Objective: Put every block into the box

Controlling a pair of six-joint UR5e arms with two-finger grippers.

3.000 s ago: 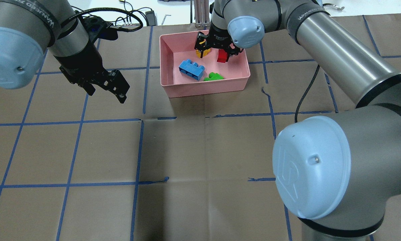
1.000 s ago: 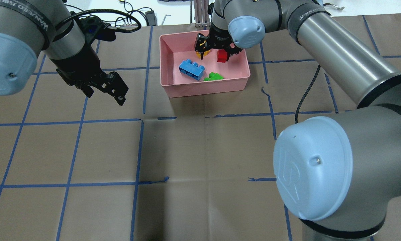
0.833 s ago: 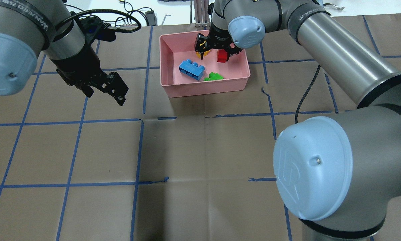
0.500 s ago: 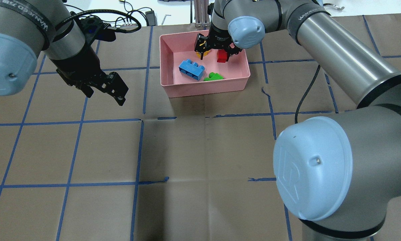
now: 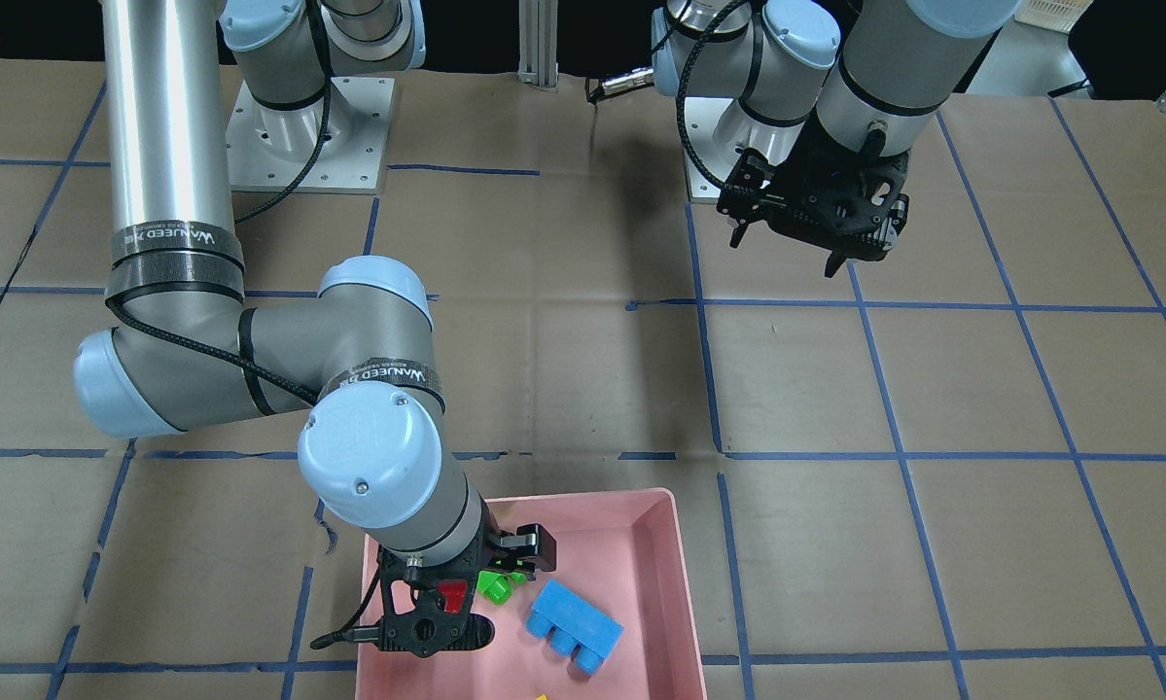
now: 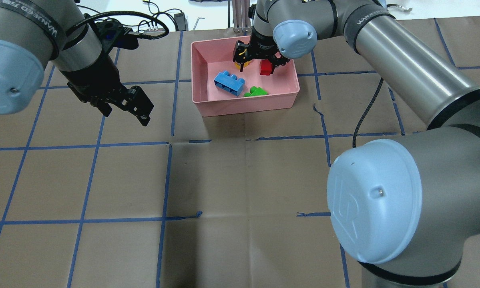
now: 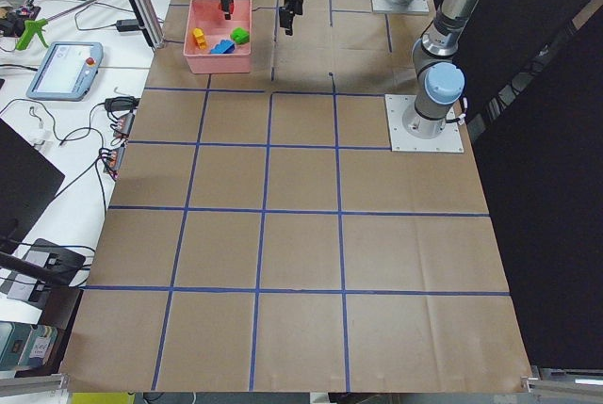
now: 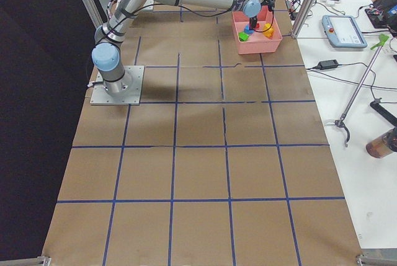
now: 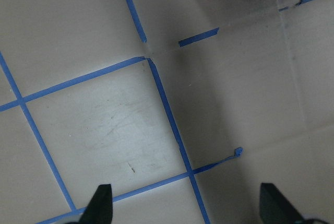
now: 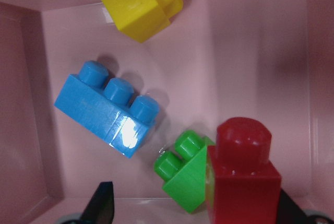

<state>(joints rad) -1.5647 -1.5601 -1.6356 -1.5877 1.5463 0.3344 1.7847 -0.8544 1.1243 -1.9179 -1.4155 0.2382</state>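
Note:
The pink box (image 6: pixel 244 108) holds the blue block (image 6: pixel 228 83), the green block (image 6: pixel 256 92) and the yellow block (image 6: pixel 237 63). My right gripper (image 6: pixel 260 64) hangs open over the box's far side. In the right wrist view (image 10: pixel 195 211) the red block (image 10: pixel 242 182) looks large and close, against the right-hand finger and in front of the green block (image 10: pixel 182 174). It seems raised off the floor; I cannot tell whether it touches the finger. The red block (image 6: pixel 266 67) also shows in the overhead view. My left gripper (image 6: pixel 125 114) is open and empty, above the paper to the box's left.
Brown paper with a blue tape grid covers the table (image 6: pixel 223 180). Cables and small tools lie beyond the far edge (image 6: pixel 159 24). A metal post (image 6: pixel 240 16) stands just behind the box. The left wrist view shows taped paper (image 9: pixel 167 109) and a corner of the pink box.
Over three seconds my right gripper has held still above the box. My left arm shifted a little. Nothing has visibly moved in the last second.

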